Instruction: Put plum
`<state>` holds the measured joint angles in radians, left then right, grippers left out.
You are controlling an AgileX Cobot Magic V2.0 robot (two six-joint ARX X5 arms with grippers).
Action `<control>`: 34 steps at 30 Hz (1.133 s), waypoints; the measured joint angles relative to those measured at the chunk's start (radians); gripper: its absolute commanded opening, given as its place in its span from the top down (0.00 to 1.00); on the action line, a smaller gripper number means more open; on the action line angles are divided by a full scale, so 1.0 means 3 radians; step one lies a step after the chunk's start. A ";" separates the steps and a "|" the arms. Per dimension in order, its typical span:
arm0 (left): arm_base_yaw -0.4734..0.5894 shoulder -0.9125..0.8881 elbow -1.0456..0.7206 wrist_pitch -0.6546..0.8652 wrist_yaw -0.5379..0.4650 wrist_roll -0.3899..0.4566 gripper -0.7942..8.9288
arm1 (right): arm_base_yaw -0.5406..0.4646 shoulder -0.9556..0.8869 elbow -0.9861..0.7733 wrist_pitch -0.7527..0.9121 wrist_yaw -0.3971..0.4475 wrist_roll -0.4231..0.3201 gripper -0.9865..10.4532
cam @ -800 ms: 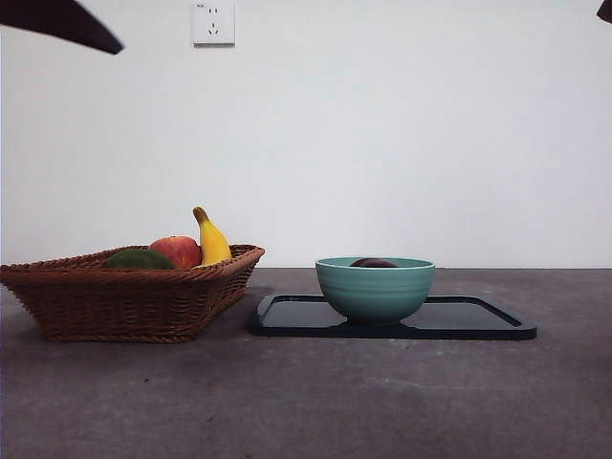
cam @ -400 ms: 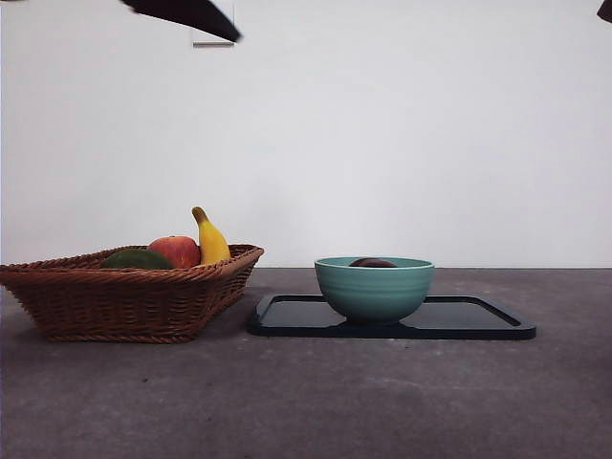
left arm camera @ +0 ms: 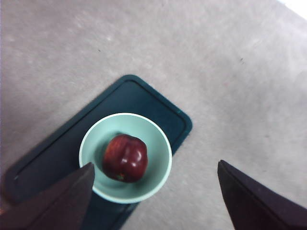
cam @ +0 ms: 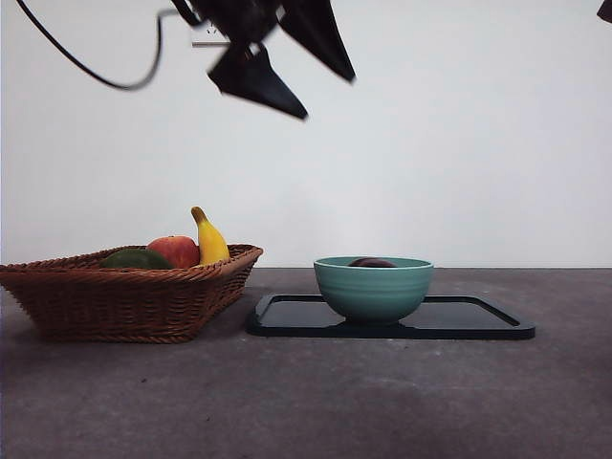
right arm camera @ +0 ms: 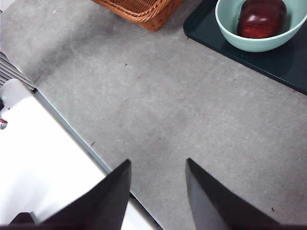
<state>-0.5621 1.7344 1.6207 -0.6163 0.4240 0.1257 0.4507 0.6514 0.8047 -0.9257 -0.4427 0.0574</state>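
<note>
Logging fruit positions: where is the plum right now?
The plum lies inside the green bowl on the black tray, right of the wicker basket in the front view.

A teal bowl (cam: 374,288) stands on a black tray (cam: 478,321) on the grey tabletop (cam: 306,402). Only the dark top of the plum (cam: 373,262) shows above the bowl's rim. Left of the bowl, just beside the tray, sits a wicker basket (cam: 124,296) holding a green fruit (cam: 137,258), a red apple (cam: 176,251) and a banana (cam: 210,239) that stands tilted. High above, up and left of the bowl, hangs a black tool (cam: 320,91), its jaws parted, a cable (cam: 96,72) trailing left.
</note>
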 measured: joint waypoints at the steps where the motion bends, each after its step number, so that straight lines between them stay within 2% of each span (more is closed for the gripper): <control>1: -0.0010 0.0053 0.0000 0.0041 -0.0001 0.0023 0.50 | 0.0000 0.0000 0.0000 0.0000 0.0000 0.0000 0.75; 10: -0.0088 0.0515 0.0000 0.0449 -0.0034 0.0187 0.50 | 0.0000 0.0000 0.0000 0.0000 0.0000 0.0000 0.75; 15: -0.0170 0.0744 0.0001 0.0579 -0.0174 0.0340 0.50 | 0.0000 0.0000 0.0000 -0.0004 0.0000 0.0000 0.75; 24: -0.0276 0.1052 0.0001 0.0623 -0.0343 0.0664 0.50 | 0.0000 0.0000 0.0000 -0.0005 0.0000 0.0000 0.75; 34: -0.0301 0.1120 0.0001 0.0704 -0.0397 0.0793 0.51 | 0.0000 0.0000 0.0000 -0.0005 0.0000 0.0000 0.75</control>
<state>-0.6525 2.0705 1.6211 -0.4049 0.3050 0.3637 0.4507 0.6514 0.8047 -0.9272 -0.4427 0.0574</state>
